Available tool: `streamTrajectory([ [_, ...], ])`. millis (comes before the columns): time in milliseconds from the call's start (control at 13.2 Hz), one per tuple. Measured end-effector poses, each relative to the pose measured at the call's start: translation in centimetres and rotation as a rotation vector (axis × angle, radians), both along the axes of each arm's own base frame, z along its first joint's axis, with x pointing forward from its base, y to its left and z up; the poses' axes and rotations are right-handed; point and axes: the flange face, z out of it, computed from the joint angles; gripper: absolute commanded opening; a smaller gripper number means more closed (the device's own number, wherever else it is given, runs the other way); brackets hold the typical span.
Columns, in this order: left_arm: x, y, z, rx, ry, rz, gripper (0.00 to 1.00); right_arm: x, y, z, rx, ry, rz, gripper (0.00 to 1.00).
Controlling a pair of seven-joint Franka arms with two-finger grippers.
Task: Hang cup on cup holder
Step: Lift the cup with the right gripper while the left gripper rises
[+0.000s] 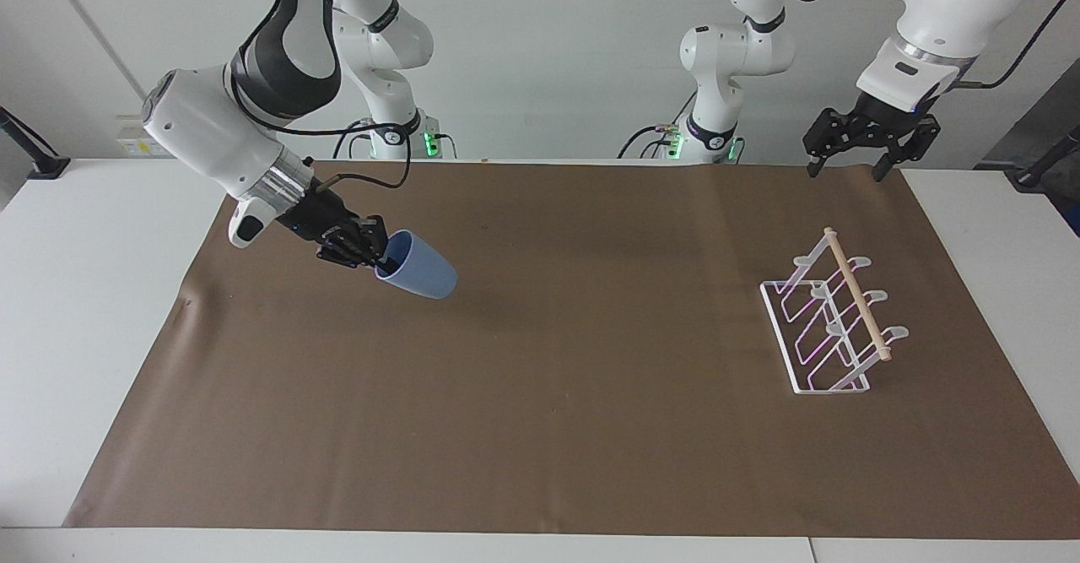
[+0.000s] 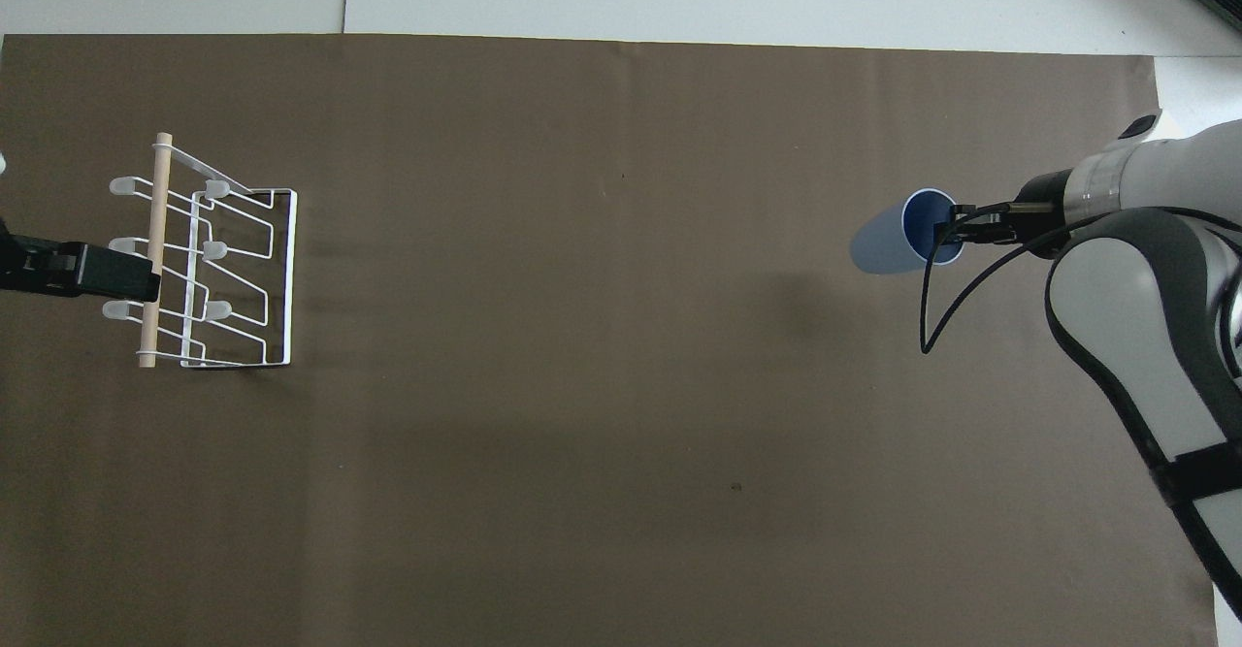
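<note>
Right gripper: clamped on light-blue cup rim, tilted, airborne | Left gripper: fingers apart, waiting above cup holder | Cup holder: empty

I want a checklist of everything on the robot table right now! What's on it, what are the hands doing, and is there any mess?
Surface: brown paper sheet over a white table.
Job's things: blue cup lifted off the sheet and tipped on its side; white wire cup holder stands at the left arm's end, no cup on it.
Clutter: nothing seen.
Grippers: right gripper holds the cup by its rim, over the right arm's end of the sheet; left gripper waits open in the air by the sheet's edge.
Cables: black cable loops along the right arm.
Surroundings: pale wall, wall sockets.
</note>
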Motion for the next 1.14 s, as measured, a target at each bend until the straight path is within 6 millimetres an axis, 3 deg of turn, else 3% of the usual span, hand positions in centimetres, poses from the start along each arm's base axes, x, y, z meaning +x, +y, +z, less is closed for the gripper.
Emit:
streamTrajectory([
  [530, -0.2, -1.2, 0.1, -0.066, 0.008, 0.031, 1.00, -0.4, 5.2, 2.7, 0.392, 0.034, -0.036, 0.00],
  [833, -0.4, -3.7, 0.5, -0.220, 0.043, 0.210, 1.00, -0.9, 6.8, 4.6, 0.601, 0.063, -0.039, 0.00],
  [1135, -0.3, -6.4, 1.8, -0.437, 0.113, 0.511, 1.00, -1.6, 10.0, 3.9, 0.691, 0.114, -0.034, 0.00],
])
